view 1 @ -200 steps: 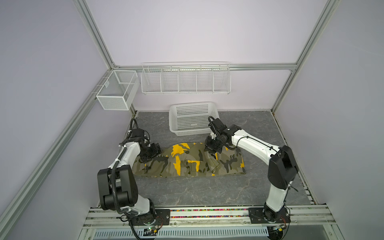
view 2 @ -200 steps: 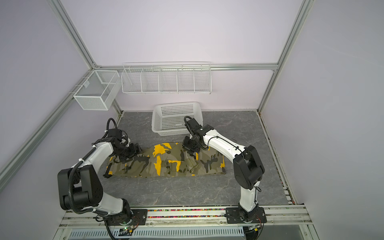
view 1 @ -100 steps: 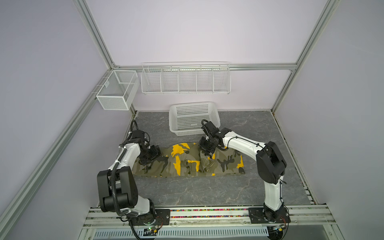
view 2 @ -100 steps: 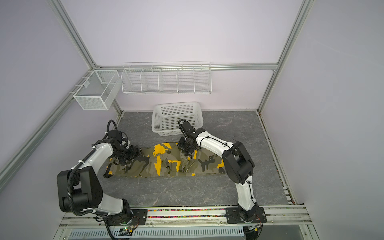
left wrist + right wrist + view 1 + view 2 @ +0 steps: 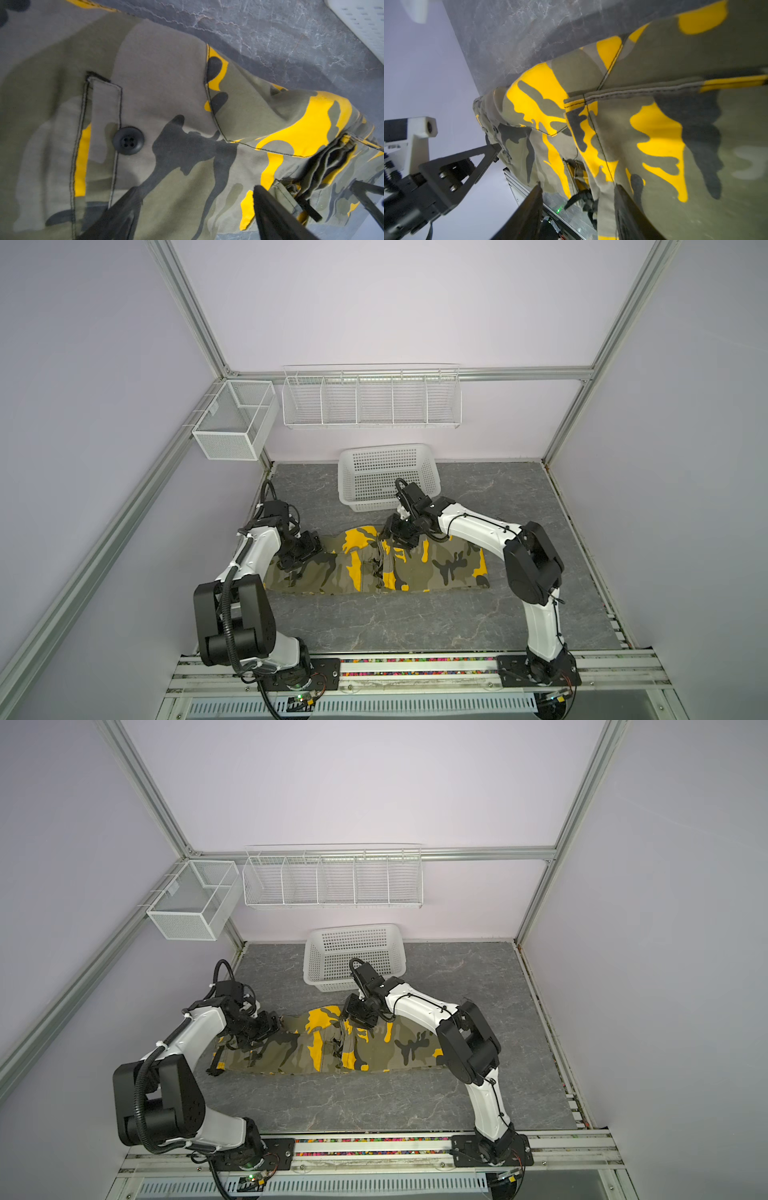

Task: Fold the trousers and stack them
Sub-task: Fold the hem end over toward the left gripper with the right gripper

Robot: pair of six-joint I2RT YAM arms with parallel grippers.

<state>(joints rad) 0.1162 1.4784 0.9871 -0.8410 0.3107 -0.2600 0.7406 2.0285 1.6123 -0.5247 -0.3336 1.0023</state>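
Camouflage trousers [image 5: 436, 568] lie flat on the bench [image 5: 374, 622], buttoned pocket [image 5: 99, 124] just ahead of the wide-spread left fingers [image 5: 268, 209], cloth between the parted right fingers [image 5: 529, 212].

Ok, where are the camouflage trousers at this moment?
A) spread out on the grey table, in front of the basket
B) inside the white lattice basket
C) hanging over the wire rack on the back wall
A: in both top views the trousers lie stretched out on the table, with the basket behind them holding no cloth.
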